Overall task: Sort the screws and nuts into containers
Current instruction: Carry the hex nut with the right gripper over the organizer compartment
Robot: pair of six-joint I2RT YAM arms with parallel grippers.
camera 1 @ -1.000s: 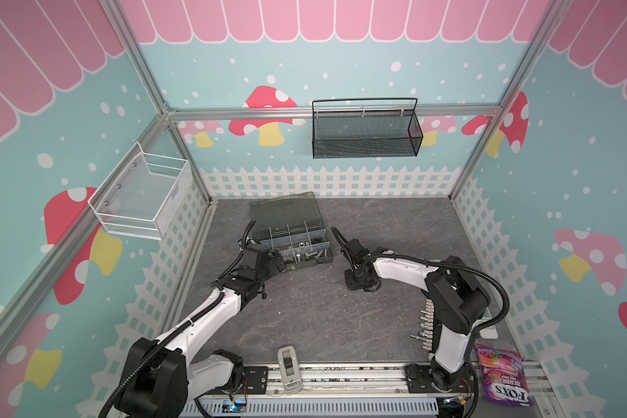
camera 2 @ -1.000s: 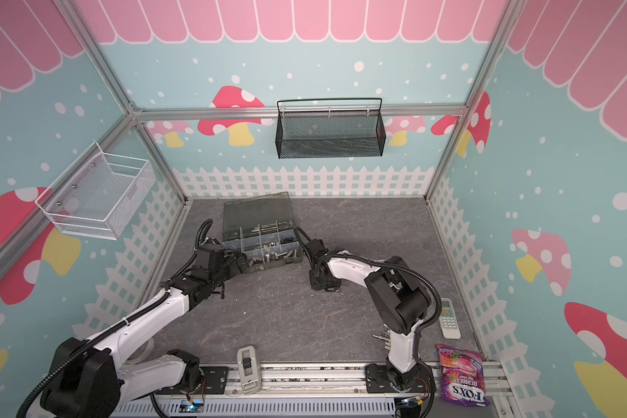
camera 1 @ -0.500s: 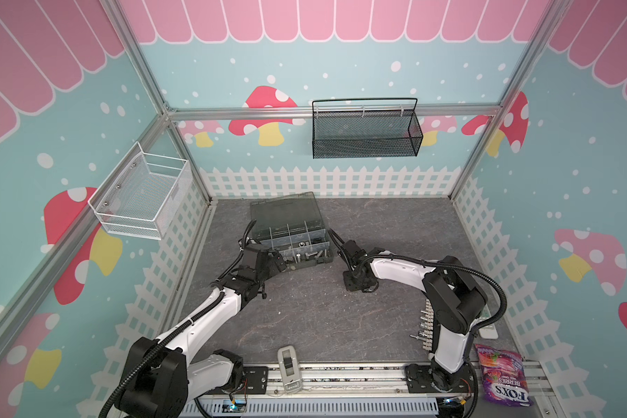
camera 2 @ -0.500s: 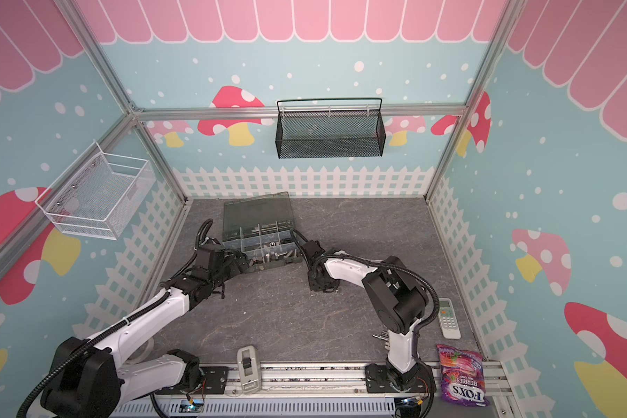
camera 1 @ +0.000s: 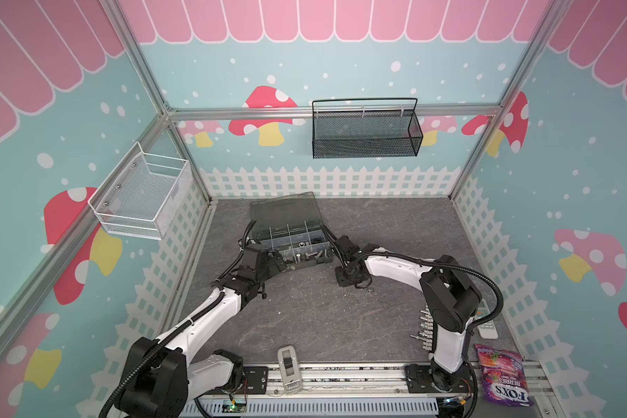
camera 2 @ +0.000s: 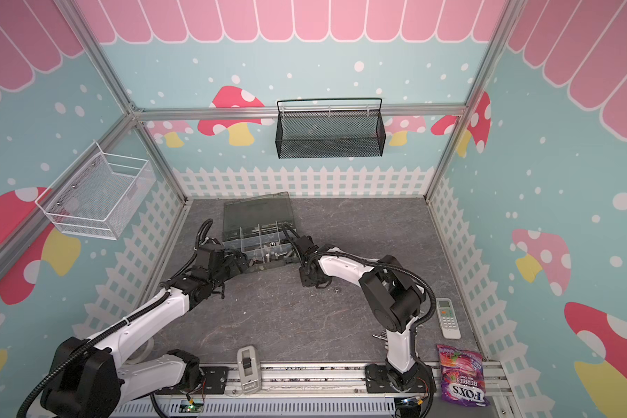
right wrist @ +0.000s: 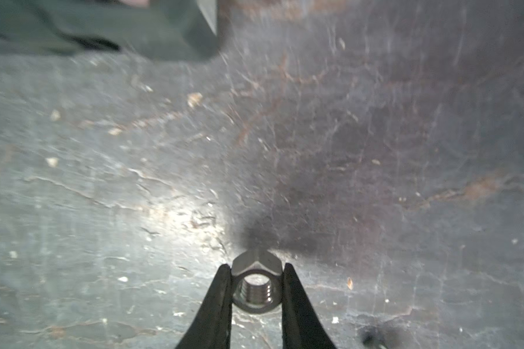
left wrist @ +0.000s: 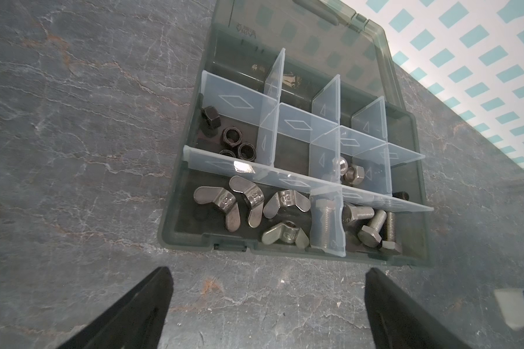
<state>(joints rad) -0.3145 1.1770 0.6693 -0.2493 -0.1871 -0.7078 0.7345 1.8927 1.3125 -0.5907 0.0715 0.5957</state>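
**Right arm pinches a silver nut beside the open organizer**

On the left wall hangs a white wire basket (camera 1: 142,195). Below it, the left gripper (left wrist: 268,272) sits low over the grey slate tabletop (left wrist: 73,121). Its jaws are spread wide and hold nothing, just short of the front wall of the dark grey plastic organizer box (left wrist: 194,244). The box's smoky see-through lid (left wrist: 315,39) is tipped open.

Inside, black hex nuts (left wrist: 232,137) lie in a left compartment. Silver wing nuts (left wrist: 248,208) lie in the front-left one, and shiny silver hex-head screws (left wrist: 372,225) lie beside them past a pale divider. Two silver hex nuts (left wrist: 351,173) lie in a cell behind the screws.

Right of the box, the right gripper (right wrist: 256,267) points down at the tabletop, its fingers pinching a small silver hex nut (right wrist: 269,297). Blur makes it hard to say whether that nut touches the slate.

Further right lie a white terminal strip with metal pins (camera 1: 425,327), a white remote control (camera 2: 447,317) and a purple candy bag (camera 2: 462,376).
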